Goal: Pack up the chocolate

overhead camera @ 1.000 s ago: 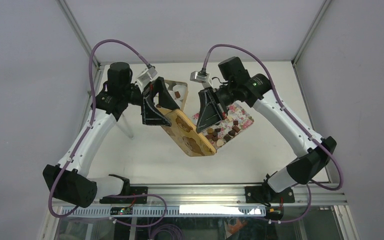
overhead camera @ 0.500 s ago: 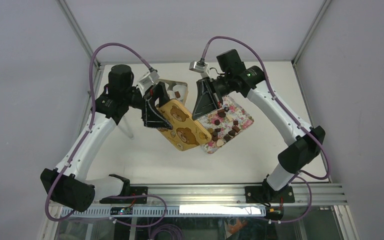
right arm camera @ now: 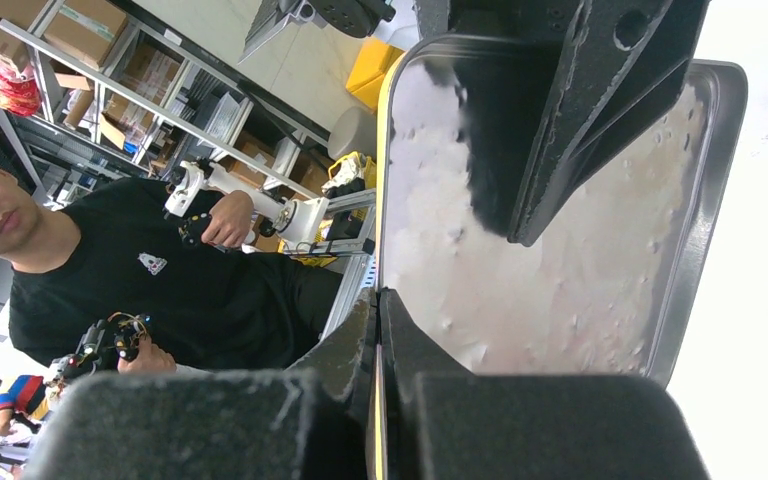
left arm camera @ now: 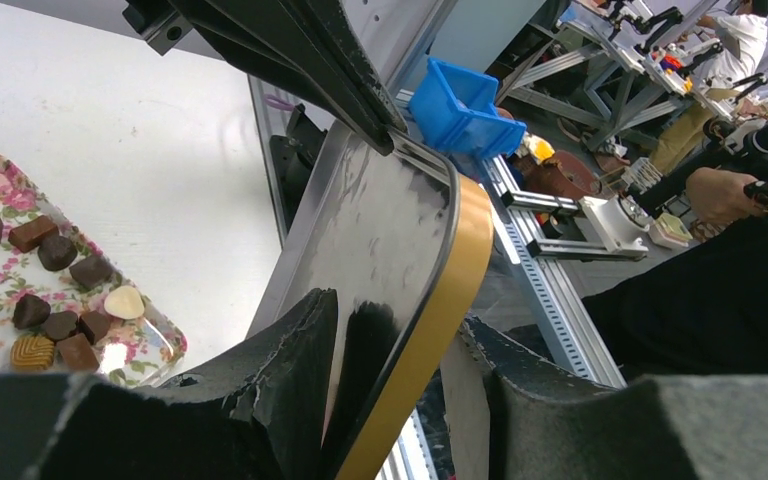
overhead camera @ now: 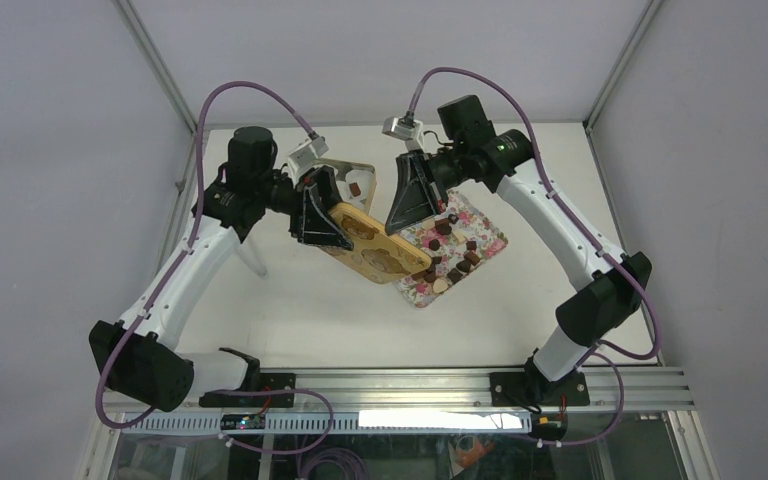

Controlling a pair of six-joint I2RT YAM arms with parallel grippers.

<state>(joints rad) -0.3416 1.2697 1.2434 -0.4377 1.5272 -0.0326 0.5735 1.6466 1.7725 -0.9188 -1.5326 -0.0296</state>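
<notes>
White bench (overhead camera: 290, 300) beneath everything, with left arm (overhead camera: 185, 275) and right arm (overhead camera: 560, 225) reaching from the near edge toward the middle. Between them, a yellow bear-printed lid (overhead camera: 380, 250), raised and tilted, bear face up, silver inner face underneath. Left jaws clamped on the lid's left end, one finger on each face. Right jaws pressed tight onto the thin yellow rim along the far edge. Just right of the lid, a pink-flowered tray (overhead camera: 488, 228) flat on the bench, left edge partly covered by the lid in the top view. Behind the lid, an open metal tin (overhead camera: 345, 170). The chocolate (overhead camera: 443, 228) scattered loose on the tray, in dark, brown, tan and cream pieces. One more brown piece (overhead camera: 358, 187), probably chocolate too, inside the tin.
</notes>
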